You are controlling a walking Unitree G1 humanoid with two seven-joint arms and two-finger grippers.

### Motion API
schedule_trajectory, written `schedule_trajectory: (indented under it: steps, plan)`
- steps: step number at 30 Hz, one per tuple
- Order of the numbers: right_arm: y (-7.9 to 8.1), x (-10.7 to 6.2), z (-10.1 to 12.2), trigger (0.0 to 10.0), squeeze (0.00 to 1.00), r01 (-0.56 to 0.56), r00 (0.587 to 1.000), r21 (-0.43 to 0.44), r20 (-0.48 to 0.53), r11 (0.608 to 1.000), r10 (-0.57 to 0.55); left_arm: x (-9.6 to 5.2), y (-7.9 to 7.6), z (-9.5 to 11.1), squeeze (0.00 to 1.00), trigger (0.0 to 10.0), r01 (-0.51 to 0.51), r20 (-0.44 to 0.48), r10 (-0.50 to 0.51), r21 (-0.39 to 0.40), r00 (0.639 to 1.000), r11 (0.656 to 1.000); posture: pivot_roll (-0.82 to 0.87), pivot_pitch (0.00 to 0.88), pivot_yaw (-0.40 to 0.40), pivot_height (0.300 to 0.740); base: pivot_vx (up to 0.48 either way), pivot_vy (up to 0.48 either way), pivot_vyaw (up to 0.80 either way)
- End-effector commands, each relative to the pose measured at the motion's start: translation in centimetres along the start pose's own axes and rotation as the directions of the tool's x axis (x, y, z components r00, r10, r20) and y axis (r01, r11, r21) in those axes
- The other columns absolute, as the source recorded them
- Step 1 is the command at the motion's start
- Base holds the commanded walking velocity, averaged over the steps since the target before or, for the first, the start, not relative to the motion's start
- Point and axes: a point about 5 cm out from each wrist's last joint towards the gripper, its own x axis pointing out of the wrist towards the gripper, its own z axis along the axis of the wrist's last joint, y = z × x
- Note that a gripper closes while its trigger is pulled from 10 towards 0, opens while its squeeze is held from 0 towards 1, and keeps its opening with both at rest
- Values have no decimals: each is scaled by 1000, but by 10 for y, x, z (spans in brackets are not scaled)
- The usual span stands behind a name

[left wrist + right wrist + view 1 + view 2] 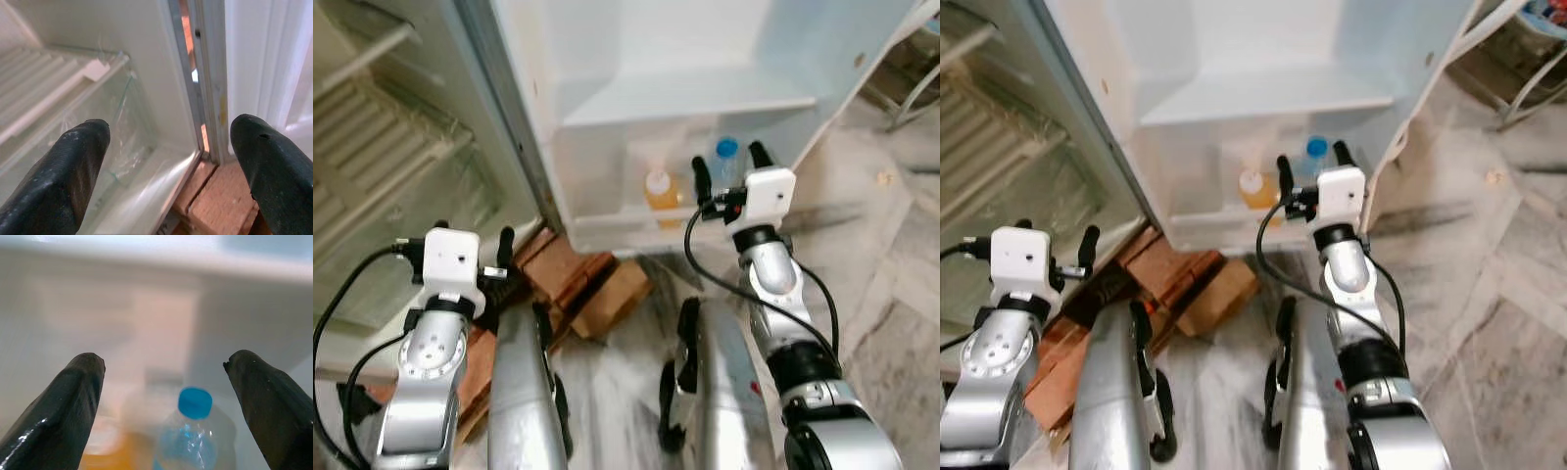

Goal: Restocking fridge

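The open fridge door (pixel 705 98) faces me with a white shelf and a clear lower bin. In that bin stand a clear water bottle with a blue cap (pixel 727 157) and an orange juice bottle with a white cap (pixel 659 188). My right gripper (pixel 729 168) is open just in front of the water bottle (pixel 193 431), fingers (pixel 58 416) either side and a little back from it, holding nothing. My left gripper (pixel 470 245) is open and empty low at the fridge body's edge, near its glass drawer (pixel 117 132).
The fridge interior with a ribbed white shelf (pixel 372 127) fills the left. Reddish bricks (pixel 578 284) lie on the floor under the fridge's corner. Marble floor (pixel 891 294) spreads to the right, with metal chair legs (pixel 911 98) at the far right.
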Motion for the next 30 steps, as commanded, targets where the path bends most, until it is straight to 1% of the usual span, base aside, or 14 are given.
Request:
schedule_trajectory:
  steps: [1, 3, 4, 8, 9, 13, 14, 15, 16, 18, 19, 20, 26, 30]
  plan:
    - [4, -8, 1, 10000, 1000, -38, 999, 3, -13, 999, 38, -1, -2, -6, 0, 10000, -10, -14, 10, 0, 1000, 1000, 131, 131, -10, 516, 0, 0, 0]
    - [8, -19, 3, 10000, 1000, -51, 999, -2, -19, 999, 51, -1, -4, -8, 0, 10000, -6, -15, 6, -5, 1000, 1000, 119, 119, -11, 516, 0, 0, 0]
    - [8, -19, 3, 10000, 1000, -51, 999, -2, -19, 999, 51, -1, -4, -8, 0, 10000, -6, -15, 6, -5, 1000, 1000, 119, 119, -11, 516, 0, 0, 0]
    - [14, -43, -3, 10000, 1000, -48, 996, 15, -72, 999, 49, -3, -5, -13, 0, 10000, -3, -24, 3, -13, 1000, 1000, 111, 98, -14, 516, 0, 0, 0]
    - [15, -55, -7, 10000, 1000, -14, 994, 39, -109, 999, 19, -4, -6, -15, 0, 10000, -4, -28, 3, -20, 1000, 1000, 112, 79, -17, 516, 0, 0, 0]
    - [12, -77, -18, 10000, 1000, 81, 974, 60, -217, 995, -66, -8, -6, -21, 0, 10000, -15, -40, 14, -23, 999, 1000, 116, 38, -27, 516, 0, 0, 0]
    - [11, -82, -22, 10000, 643, 103, 965, 58, -248, 993, -86, -9, -5, -22, 0, 10000, -19, -40, 18, -23, 999, 1000, 116, 16, -33, 516, 0, 0, 0]
    - [10, -85, -24, 10000, 643, 118, 958, 54, -269, 992, -99, -9, -5, -22, 0, 10000, -22, -40, 22, -23, 999, 999, 116, 16, -33, 516, 0, 0, 0]
    - [6, -93, -28, 10000, 0, 143, 946, 7, -295, 990, -135, -9, -4, -23, 0, 10000, -34, -35, 33, -23, 999, 999, 114, 0, -37, 516, 0, 0, 0]
    - [2, -98, -28, 10000, 0, 176, 940, -12, -296, 984, -172, -8, -4, -23, 0, 10000, -40, -32, 39, -25, 999, 999, 112, 0, -39, 516, 0, 0, 0]
    - [-1, -102, -30, 10000, 0, 197, 929, 9, -322, 980, -184, -7, -5, -22, 0, 10000, -42, -26, 41, -25, 999, 999, 107, 0, -39, 516, 0, 0, 0]
    - [-3, -101, -27, 10000, 0, 201, 935, 45, -305, 979, -178, -5, -6, -20, 0, 10000, -37, -17, 36, -27, 999, 999, 104, 0, -39, 516, 0, 0, 0]
    - [-7, -95, -26, 10000, 0, 202, 936, 46, -302, 978, -179, -3, -9, -23, 0, 10000, -17, -18, 16, -22, 1000, 1000, 92, 0, -21, 541, 0, 0, 0]
    - [-7, -91, -29, 10000, 0, 215, 931, 42, -310, 976, -191, -5, -6, -33, 0, 10000, -25, -55, 24, -19, 998, 1000, 76, 0, -6, 561, 0, 0, 0]
